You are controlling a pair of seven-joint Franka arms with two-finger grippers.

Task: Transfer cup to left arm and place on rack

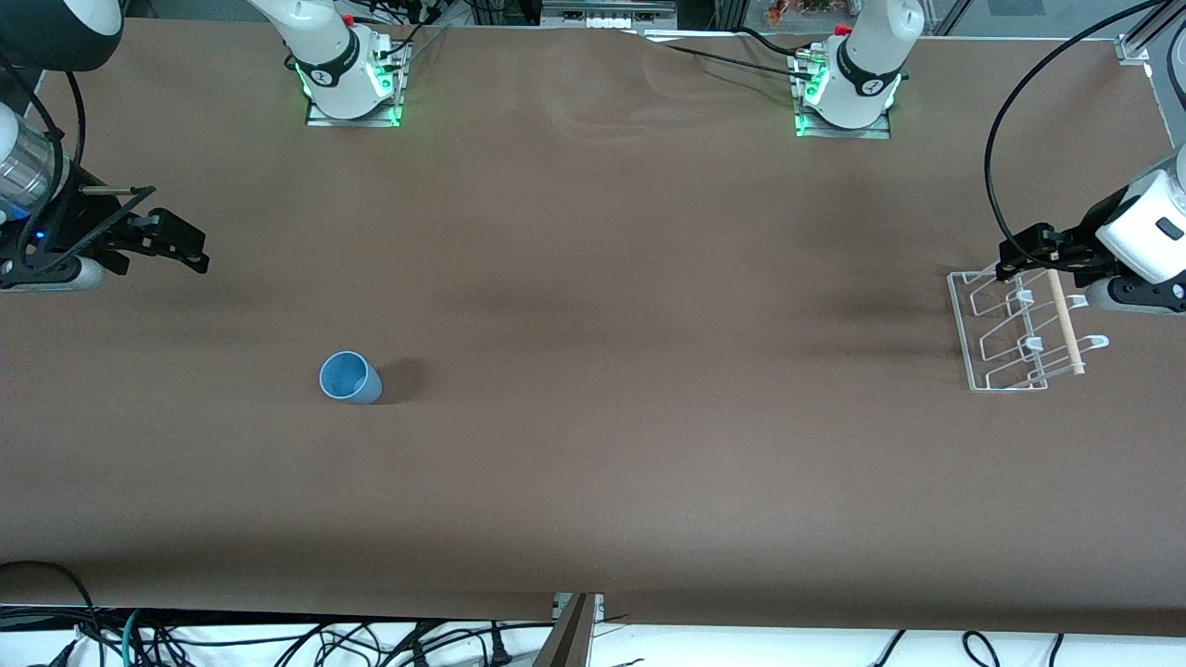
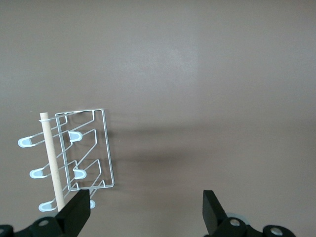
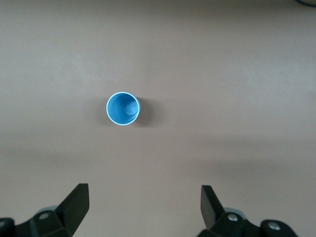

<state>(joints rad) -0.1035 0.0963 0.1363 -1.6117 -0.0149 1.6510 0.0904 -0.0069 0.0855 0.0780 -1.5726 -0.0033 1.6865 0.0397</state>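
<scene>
The cup [image 1: 349, 377] is standing upright on the table [image 1: 593, 463], mouth up, long axis vertical, toward the right arm's end, untouched. The right gripper [image 1: 181, 245] is hovering with jaws wide, likely readying a pick. The left gripper [image 1: 1024, 255] is waiting over the rack [image 1: 968, 343], jaws wide, likely for the handover.

Blue cup [image 1: 350, 377], white rack [image 1: 1005, 329], brown table [image 1: 593, 417]
</scene>
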